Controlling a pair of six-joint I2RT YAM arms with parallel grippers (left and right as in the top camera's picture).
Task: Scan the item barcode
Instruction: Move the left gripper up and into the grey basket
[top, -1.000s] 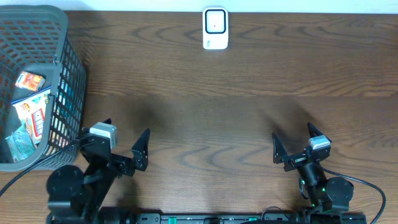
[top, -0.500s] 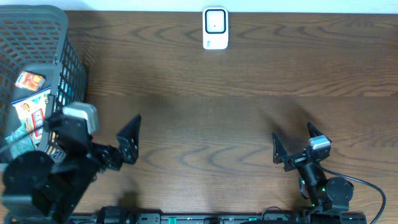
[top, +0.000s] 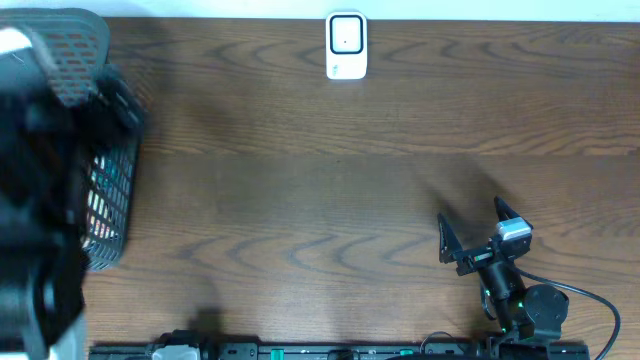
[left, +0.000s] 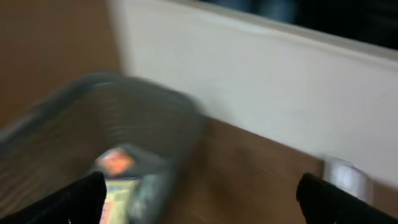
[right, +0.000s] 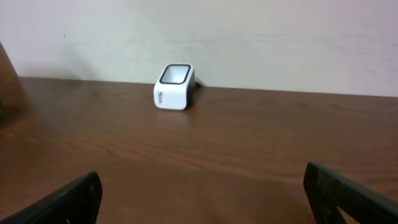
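Dark wood table (top: 330, 180), pale wall (right: 249, 37); left gripper (left: 200, 204) and right gripper (top: 472, 228) spread, empty.

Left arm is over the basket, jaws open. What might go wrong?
The left wrist view is blurred, so the open left gripper may miss a packet or snag the basket mesh. Overhead, the left arm hides the basket's inside, so a bad grasp might go unseen. The scanner sits far back on the table: a loose packet could drop.
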